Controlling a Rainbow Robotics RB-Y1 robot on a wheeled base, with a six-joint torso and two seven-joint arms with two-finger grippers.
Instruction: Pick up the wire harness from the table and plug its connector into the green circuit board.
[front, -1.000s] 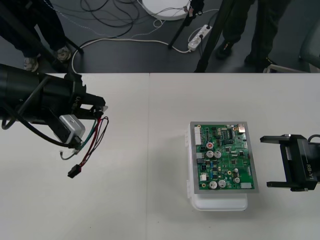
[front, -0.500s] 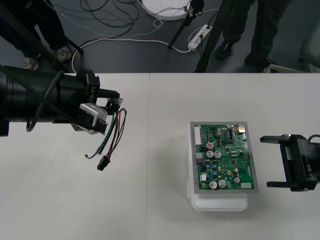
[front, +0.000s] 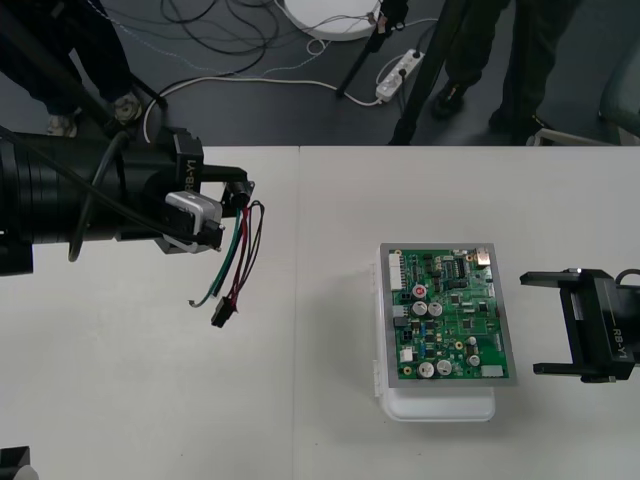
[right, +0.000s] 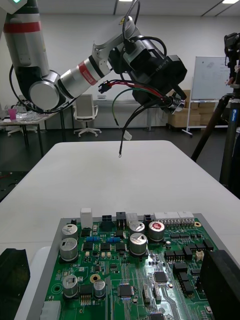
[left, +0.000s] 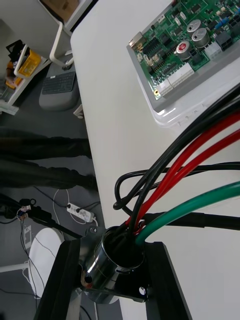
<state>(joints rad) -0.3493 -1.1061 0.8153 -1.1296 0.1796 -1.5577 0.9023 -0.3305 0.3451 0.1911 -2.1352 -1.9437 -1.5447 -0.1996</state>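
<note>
My left gripper is clamped on the harness's metal socket, its flange half hidden behind my black fingers. Red, black and green wires dangle above the table, a black wire's ring end lowest, well apart from the board. The harness has drifted boardward since a moment ago. My right gripper sits spread wide beside the board.

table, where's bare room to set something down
Free: the table strip between harness and board, and the whole near left. Crowded: right of the board, where the open right fingers stand close.
</note>
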